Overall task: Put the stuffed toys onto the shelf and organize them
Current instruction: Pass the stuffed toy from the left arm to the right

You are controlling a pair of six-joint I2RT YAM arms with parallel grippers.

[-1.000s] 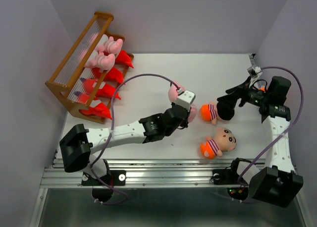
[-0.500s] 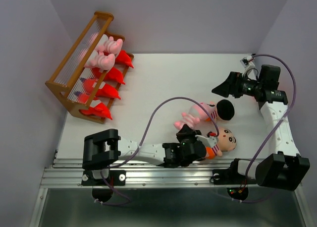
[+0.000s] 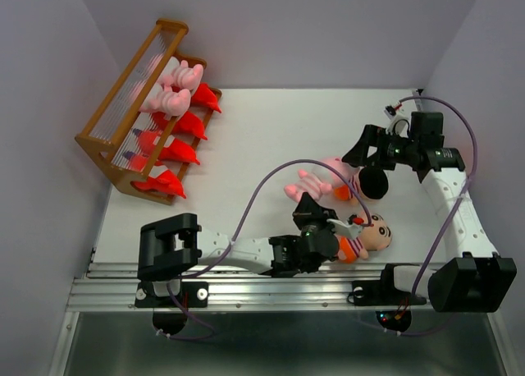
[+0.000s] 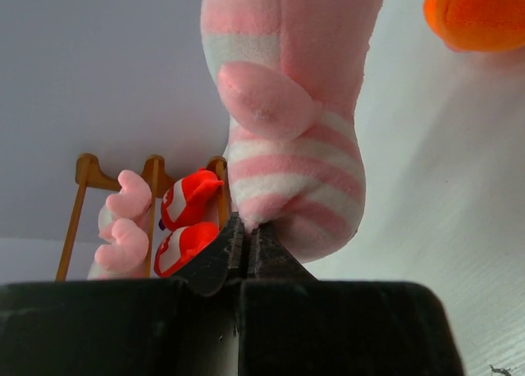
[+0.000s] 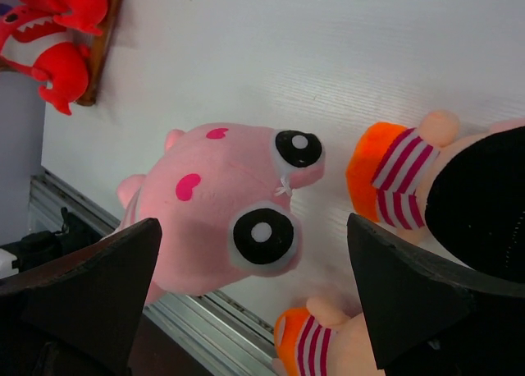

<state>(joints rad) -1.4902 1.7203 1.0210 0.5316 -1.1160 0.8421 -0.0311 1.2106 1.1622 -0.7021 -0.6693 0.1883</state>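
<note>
Stuffed toys are found in two spots, going by the top view. Two pink pigs point(image 3: 174, 87) and four red monsters point(image 3: 176, 142) are already parked on the shelf point(image 3: 123, 113) at the far left corner of the table point(image 3: 246, 130), and four more are left out on the right half. The left arm is stretched low and long along the near edge, wrist turned toward the far side, and the left gripper point(image 3: 307, 202) is clamped on a third pig point(image 3: 324, 177). That pig's head is apart from a black-haired boy doll point(image 3: 371, 181). A second boy doll point(image 3: 369, 235) is laid right beside the left wrist. The right arm is folded up tall with its forearm swung back toward the middle, and the right gripper point(image 3: 358, 146) is held wide open just by the black-haired doll.

Left wrist view next: the jaws are seen squeezed nearly together on the bottom edge of the pig's striped body. Whether it's lifted off the table can't be told, tbh. The shelf is seen well apart in the background.

Right wrist view: both fingers point(image 5: 90, 286) are spread to the frame's edges, no toy touched. The pig's big-eyed face is framed between them, with the dolls' striped shirts off to the right.
</note>
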